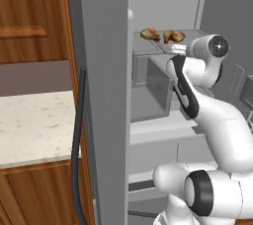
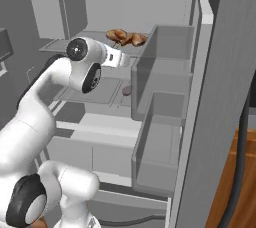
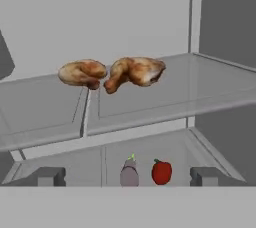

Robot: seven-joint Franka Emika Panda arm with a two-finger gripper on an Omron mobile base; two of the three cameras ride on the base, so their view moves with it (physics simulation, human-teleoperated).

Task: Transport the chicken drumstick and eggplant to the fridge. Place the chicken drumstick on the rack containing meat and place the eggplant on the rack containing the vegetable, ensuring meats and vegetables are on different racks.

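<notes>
Gripper (image 3: 128, 177) wide open, empty. Eggplant (image 3: 129, 173) sits on lower rack left of a red vegetable (image 3: 161, 172); drumstick (image 3: 134, 72) on meat rack (image 3: 150, 107) above. Looks done; next: retract clear.

Rendered kitchen, open fridge (image 1: 104, 95), wooden cabinets (image 1: 29, 17), stone counter (image 1: 34, 125)
</notes>
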